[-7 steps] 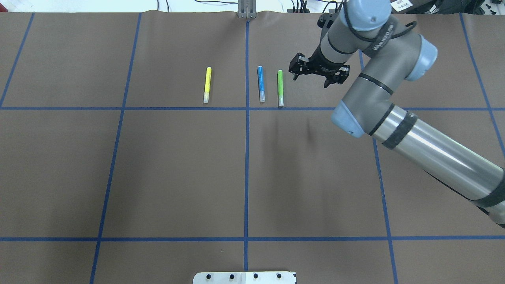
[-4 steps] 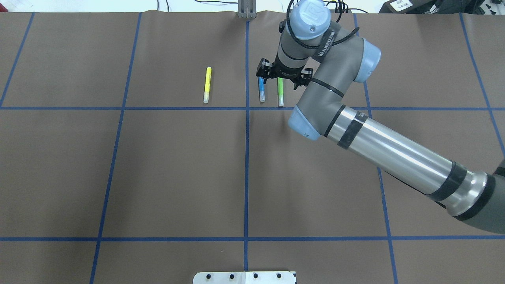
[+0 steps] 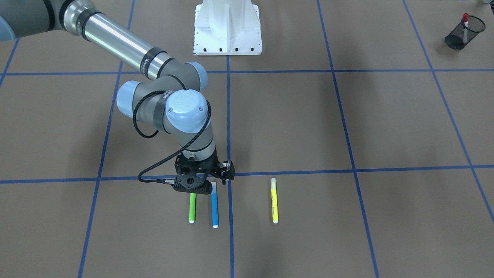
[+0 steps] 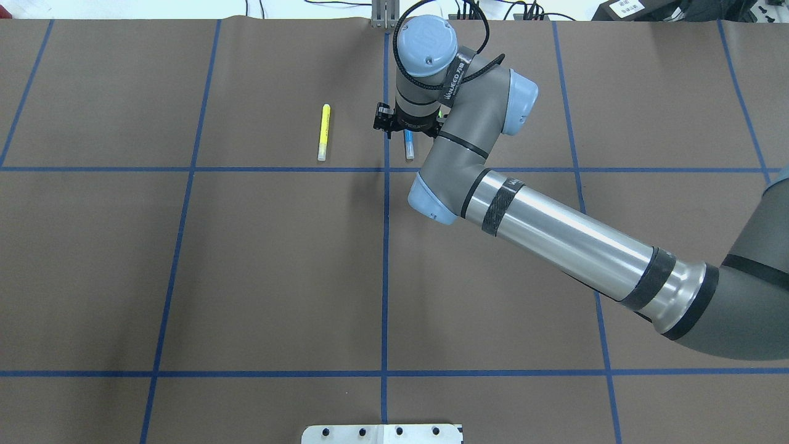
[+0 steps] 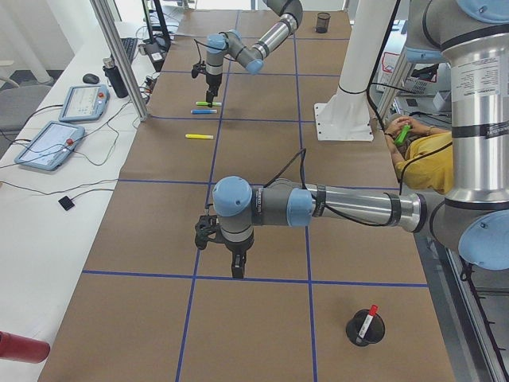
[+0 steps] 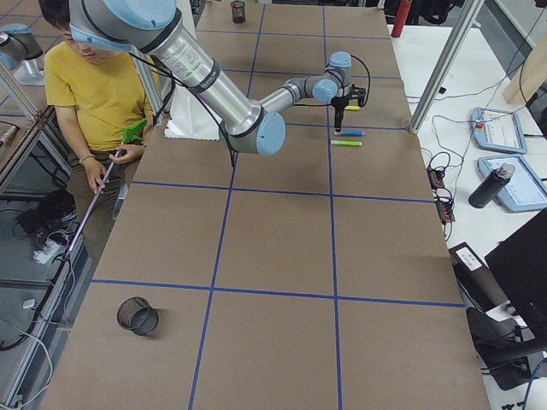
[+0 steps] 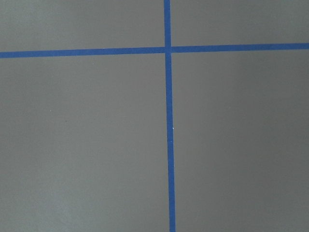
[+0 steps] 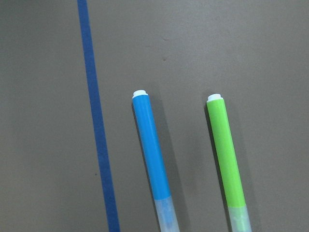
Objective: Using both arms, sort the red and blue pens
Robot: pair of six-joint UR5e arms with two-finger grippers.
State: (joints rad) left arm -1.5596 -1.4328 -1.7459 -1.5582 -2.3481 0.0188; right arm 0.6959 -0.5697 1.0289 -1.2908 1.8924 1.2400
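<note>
The right pincer (image 4: 407,127) hangs spread above the blue pen (image 3: 214,206) near the tabletop's (image 4: 246,277) edge opposite the robot (left pincer (image 5: 236,267): cannot tell).

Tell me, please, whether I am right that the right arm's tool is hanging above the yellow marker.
Not quite: the right arm's tool hangs above the blue pen, beside the green marker; the yellow marker lies apart, across the tape line. The exterior front-facing view shows this.

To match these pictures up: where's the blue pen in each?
Front-facing: blue pen, lower centre.
Overhead: blue pen, upper centre.
Left side: blue pen, upper, left of centre.
Right side: blue pen, upper, right of centre.
Left wrist: not visible.
Right wrist: blue pen, centre.
Landmark: tape line alongside.
</note>
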